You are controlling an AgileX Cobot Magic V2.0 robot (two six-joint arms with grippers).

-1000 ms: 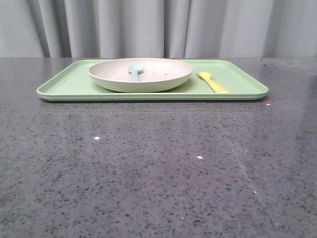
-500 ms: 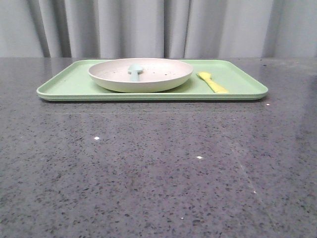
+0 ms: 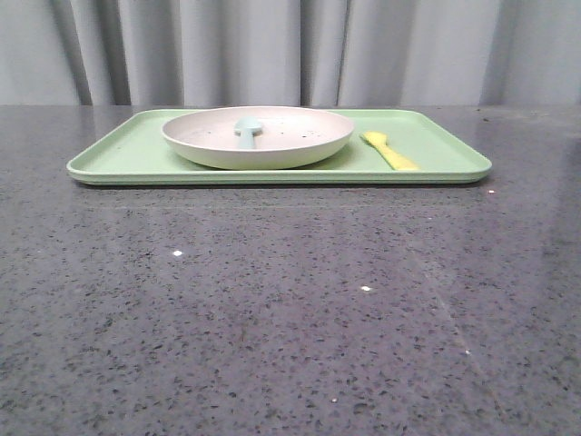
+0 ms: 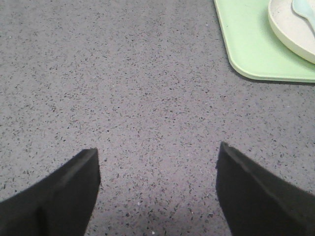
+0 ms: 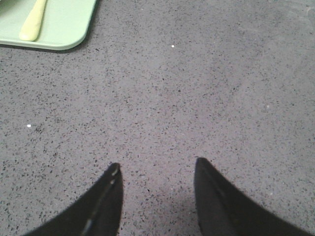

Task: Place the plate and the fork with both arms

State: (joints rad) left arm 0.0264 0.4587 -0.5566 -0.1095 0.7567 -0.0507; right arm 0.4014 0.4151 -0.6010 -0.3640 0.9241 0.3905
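Off-white plate (image 3: pixel 258 136) on green tray (image 3: pixel 127 159), blue spoon (image 3: pixel 247 128) inside, yellow fork (image 3: pixel 390 150) beside it, left gripper (image 4: pixel 157 189) and right gripper (image 5: pixel 156 196) spread apart, seemingly empty over the table (image 3: pixel 290 309).

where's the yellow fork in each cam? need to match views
Front: fork on the green tray, right of the plate.
Left wrist: not in view.
Right wrist: fork at upper left, on the tray.
Shared landmark: the tray's rounded corner.

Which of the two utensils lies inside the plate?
The pale blue spoon lies inside the plate. The yellow fork lies flat on the green tray, to the plate's right.
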